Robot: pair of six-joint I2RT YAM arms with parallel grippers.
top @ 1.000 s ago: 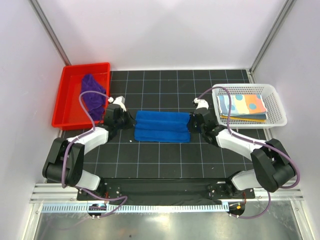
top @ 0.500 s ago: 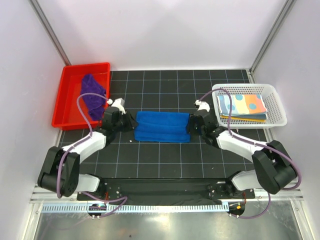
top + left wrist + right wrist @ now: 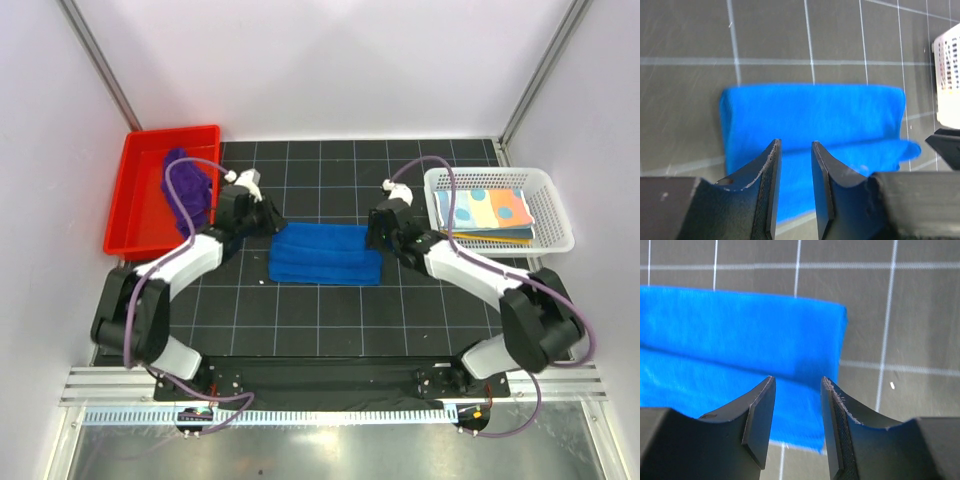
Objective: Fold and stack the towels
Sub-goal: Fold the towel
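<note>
1. Both arms have drawn back from the short ends of the blue towel [image 3: 325, 257] toward the upper middle of the overhead frame, and their jaws, pinched a second ago, now stand apart.
2. The left gripper [image 3: 795, 150] and the right gripper [image 3: 797, 382] are released, with nothing between their fingers. Each hovers over its own end of the cloth.
3. The blue towel lies at frame centre as a folded strip. The purple towel [image 3: 186, 188] sits in the red tray [image 3: 135, 150] at upper left, and the patterned towel [image 3: 482, 210] is in the white basket [image 3: 553, 238] at right.
4. The strip probably needs another fold or a carry to the stack. Either way, pinch every layer at matching corners and lift both ends evenly.
5. In the left wrist view a lower layer juts out at the right, so catch it or the layers may slide apart.
</note>
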